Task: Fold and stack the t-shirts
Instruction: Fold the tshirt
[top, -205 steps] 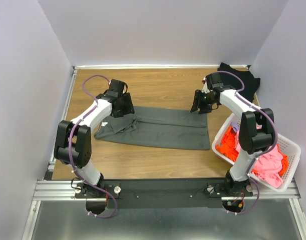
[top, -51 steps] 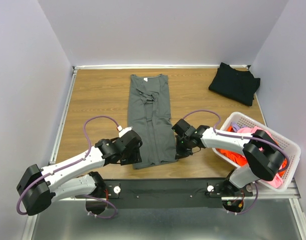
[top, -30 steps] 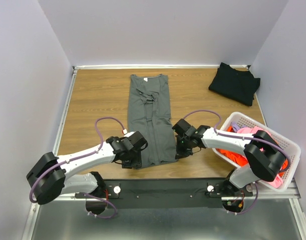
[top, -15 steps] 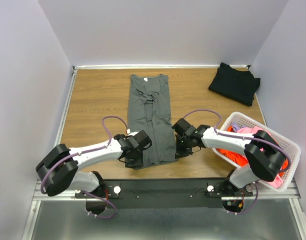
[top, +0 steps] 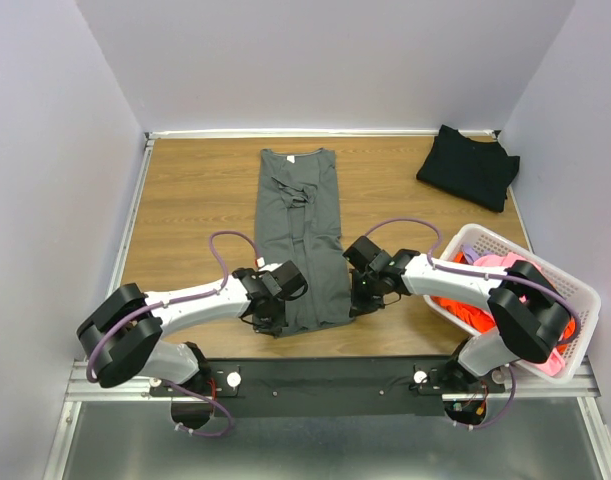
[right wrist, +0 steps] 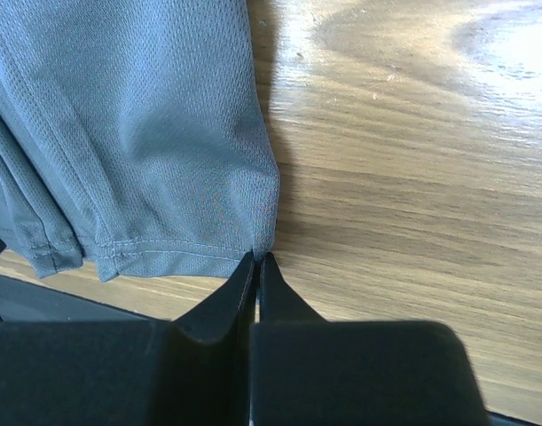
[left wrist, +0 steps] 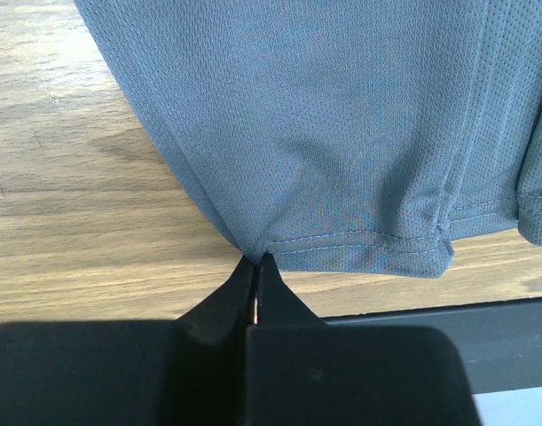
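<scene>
The dark grey t-shirt lies folded into a long narrow strip down the middle of the table, collar at the far end and hem at the near end. My left gripper is shut on the hem's near left corner. At the near right corner of the hem, my right gripper is also shut on the cloth. A black t-shirt lies folded at the far right corner. Orange and pink t-shirts fill the basket.
The white slatted basket stands at the right edge, beside the right arm. The black rail runs along the table's near edge, just behind both grippers. Grey walls close in the left, far and right sides.
My left arm has come to the hem's left corner, and its jaws have closed on it. The right gripper has come to the right corner.
</scene>
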You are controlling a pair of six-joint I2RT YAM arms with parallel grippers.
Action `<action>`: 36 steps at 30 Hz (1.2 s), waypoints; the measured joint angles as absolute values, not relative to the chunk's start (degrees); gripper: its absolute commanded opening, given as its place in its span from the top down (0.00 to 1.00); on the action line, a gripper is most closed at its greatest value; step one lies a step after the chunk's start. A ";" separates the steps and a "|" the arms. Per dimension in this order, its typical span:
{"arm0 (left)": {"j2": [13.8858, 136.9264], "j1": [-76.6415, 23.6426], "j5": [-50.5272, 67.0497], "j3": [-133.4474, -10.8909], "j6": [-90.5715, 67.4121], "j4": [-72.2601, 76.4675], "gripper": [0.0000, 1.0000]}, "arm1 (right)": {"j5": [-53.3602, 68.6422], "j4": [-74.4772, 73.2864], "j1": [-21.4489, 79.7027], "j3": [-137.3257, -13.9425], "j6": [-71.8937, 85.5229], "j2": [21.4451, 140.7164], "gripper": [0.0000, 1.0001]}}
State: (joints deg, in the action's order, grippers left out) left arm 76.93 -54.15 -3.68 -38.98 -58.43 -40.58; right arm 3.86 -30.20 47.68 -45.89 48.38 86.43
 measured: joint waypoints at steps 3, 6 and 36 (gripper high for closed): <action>76.69 -54.37 -3.95 -38.98 -58.41 -40.62 1.00 | 3.88 -31.00 47.68 -45.93 48.38 86.06 0.97; 75.75 -54.78 -4.82 -39.22 -58.43 -41.41 1.00 | 3.90 -32.56 47.68 -46.22 48.38 84.73 0.98; 61.21 -59.00 -5.48 -41.52 -61.12 -40.16 1.00 | 2.79 -42.26 51.44 -55.27 54.68 77.80 0.98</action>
State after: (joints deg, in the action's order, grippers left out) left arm 61.21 -59.00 -5.48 -41.52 -61.12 -40.16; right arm 2.79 -42.26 51.44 -55.27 54.68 77.80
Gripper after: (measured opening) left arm 0.010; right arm 0.025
